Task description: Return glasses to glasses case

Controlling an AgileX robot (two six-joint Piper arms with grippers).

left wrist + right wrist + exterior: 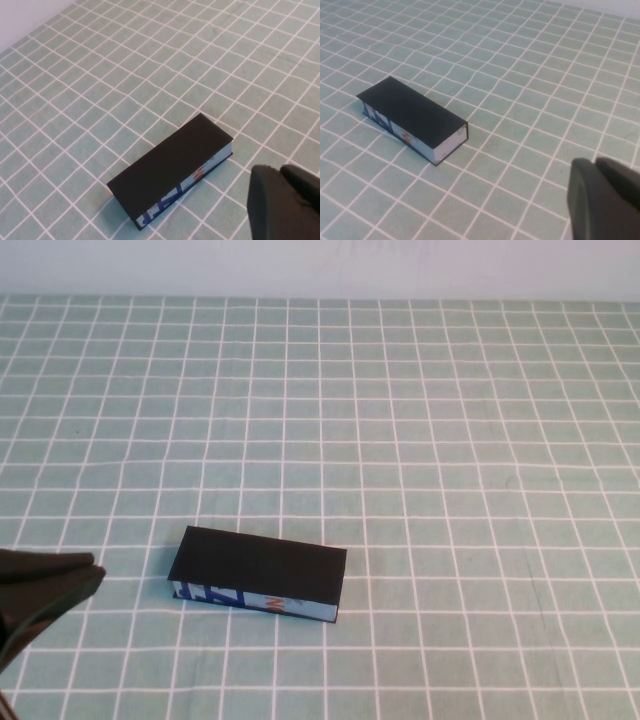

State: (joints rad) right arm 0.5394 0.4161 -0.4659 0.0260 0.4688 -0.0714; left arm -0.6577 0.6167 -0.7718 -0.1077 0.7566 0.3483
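The glasses case [258, 568] lies shut on the green checked cloth, front left of centre, its flat black lid on top and its light-blue front side with dark-blue and orange marks facing me. It also shows in the left wrist view [170, 165] and in the right wrist view [410, 112]. The glasses are out of view. My left gripper [90, 575] is shut and empty at the front left, a little left of the case; it also shows in its own wrist view [280, 172]. My right gripper [595, 166] is shut and empty, off to the case's right, outside the high view.
The green cloth [420, 440] with white grid lines covers the whole table. A pale wall [320, 265] runs along the far edge. Nothing else lies on the cloth.
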